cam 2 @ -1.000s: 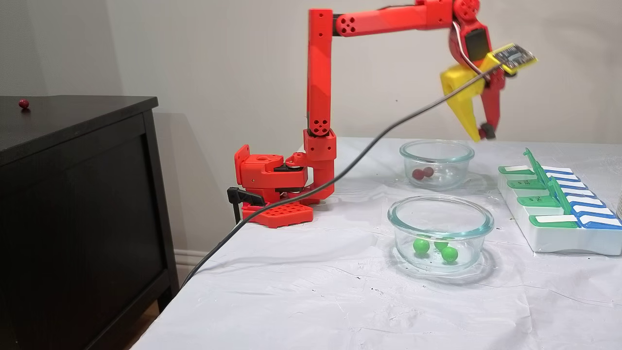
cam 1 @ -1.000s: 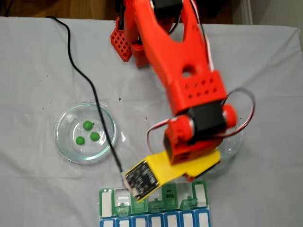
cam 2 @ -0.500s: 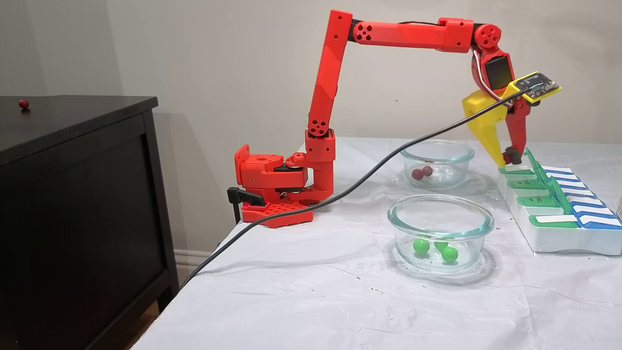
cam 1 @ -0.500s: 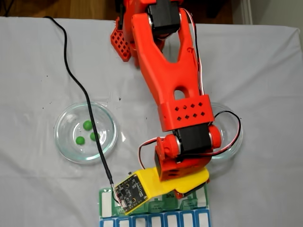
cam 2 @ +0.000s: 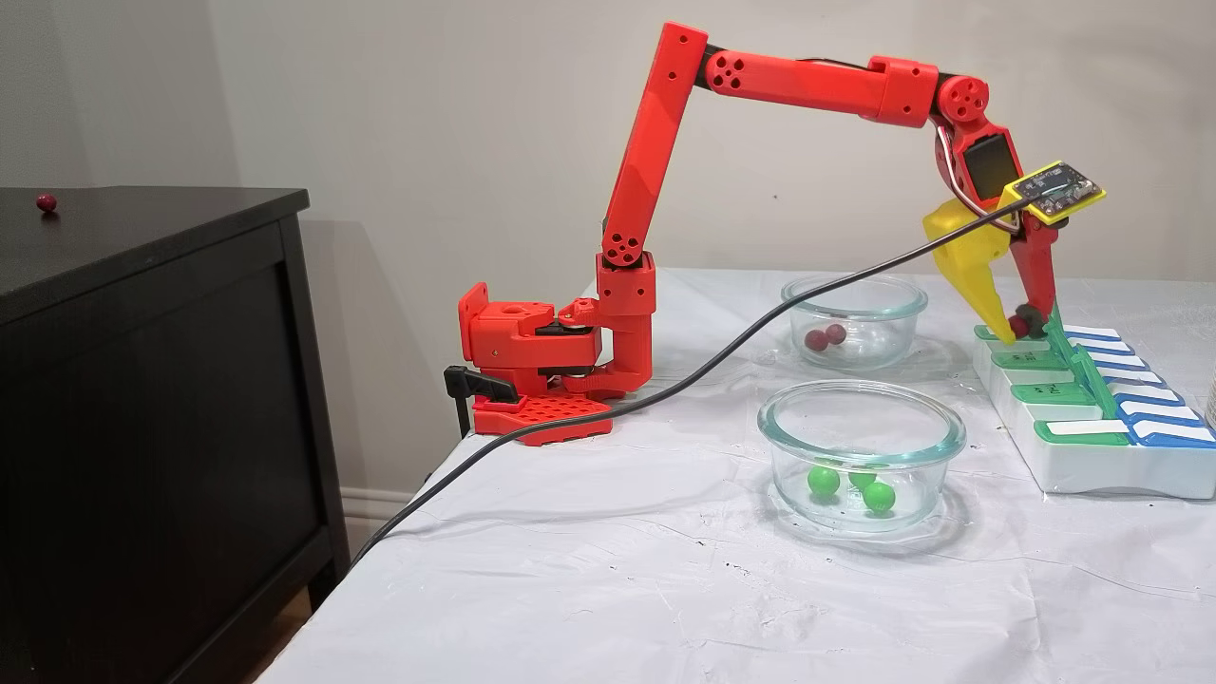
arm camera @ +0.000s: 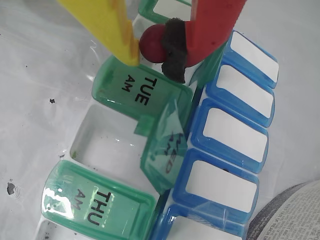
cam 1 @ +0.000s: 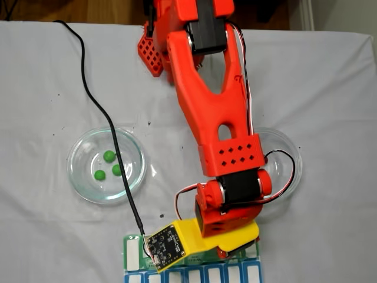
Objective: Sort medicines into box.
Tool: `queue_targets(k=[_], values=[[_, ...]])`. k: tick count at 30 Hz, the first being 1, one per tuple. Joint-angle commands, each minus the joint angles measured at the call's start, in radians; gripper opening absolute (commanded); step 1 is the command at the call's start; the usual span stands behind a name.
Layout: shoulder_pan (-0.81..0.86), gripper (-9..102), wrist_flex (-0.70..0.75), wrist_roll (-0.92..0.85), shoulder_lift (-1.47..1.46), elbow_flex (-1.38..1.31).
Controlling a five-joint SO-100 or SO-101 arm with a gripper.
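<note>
Since the earlier frames the claw [cam 2: 1013, 331] had been carried away from the far glass dish [cam 2: 853, 319] and lowered to the pill box [cam 2: 1083, 465], where it was now poised just above the row of green lids. It was closed on a dark red ball [arm camera: 153, 43], which was pinched between the yellow finger [arm camera: 107, 22] and the red finger [arm camera: 210, 25]. In the wrist view the ball was seen hanging over an open compartment beside the shut lid marked TUE AM [arm camera: 135, 92]. Next to that lid another open white compartment [arm camera: 107, 145] was visible, with its lid tilted up, and beyond it the shut THU AM lid [arm camera: 92, 207]. Two more red balls [cam 2: 825, 336] were left in the far dish. Three green balls [cam 2: 851, 485] lay in the near dish [cam 2: 860, 454] on the white-covered tabletop [cam 2: 608, 570]. Another red ball [cam 2: 45, 201] rested on the dark cabinet [cam 2: 142, 380].
</note>
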Motion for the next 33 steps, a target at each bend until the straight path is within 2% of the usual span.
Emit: queue_targets(k=[1, 7, 23, 33], values=[[-0.041, 0, -0.041, -0.002, 0.058, 0.0], [-0.077, 0, 0.0, -0.021, 0.097, 0.035], [-0.141, 0, -0.103, 0.032, 0.176, 0.135], [-0.107, 0, -0.127, 0.021, 0.078, 0.067]])
